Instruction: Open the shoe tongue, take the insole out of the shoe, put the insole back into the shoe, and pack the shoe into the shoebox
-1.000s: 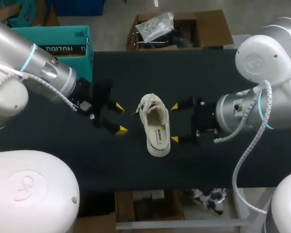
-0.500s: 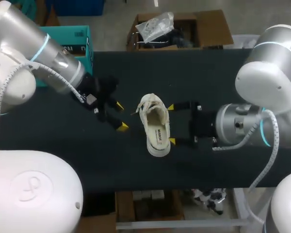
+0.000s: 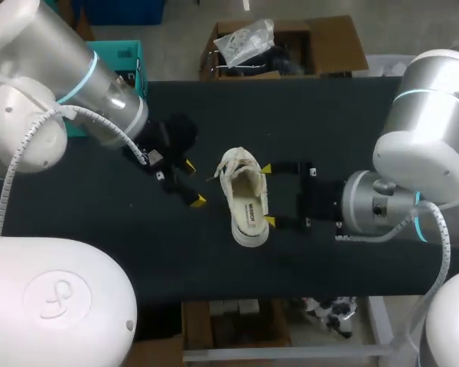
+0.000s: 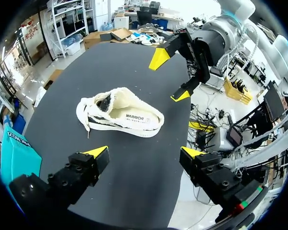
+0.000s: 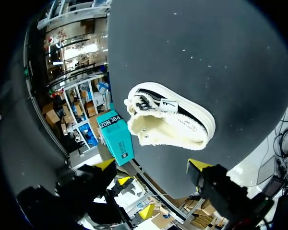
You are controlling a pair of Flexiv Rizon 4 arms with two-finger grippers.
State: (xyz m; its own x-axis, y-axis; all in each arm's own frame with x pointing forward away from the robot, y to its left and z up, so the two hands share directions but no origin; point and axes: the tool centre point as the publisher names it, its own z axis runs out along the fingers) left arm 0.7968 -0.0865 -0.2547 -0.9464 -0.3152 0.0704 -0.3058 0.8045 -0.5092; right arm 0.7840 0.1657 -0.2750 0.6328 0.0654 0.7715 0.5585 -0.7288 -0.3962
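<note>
Cream-white shoe (image 3: 245, 197) with black trim there between the left jaws and right jaws, black table (image 3: 352, 122) underneath, fingertips (image 3: 197, 201) bright yellow, and a teal shoebox (image 3: 125, 56) beyond the left jaws.

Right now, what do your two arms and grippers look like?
The left arm and the right arm are rounded white and silver-grey shells, each with a light-blue ring at a joint and a white ribbed cable running outside. The left gripper and the right gripper are black and blocky, each with two fingers ending in yellow wedge tips.
</note>
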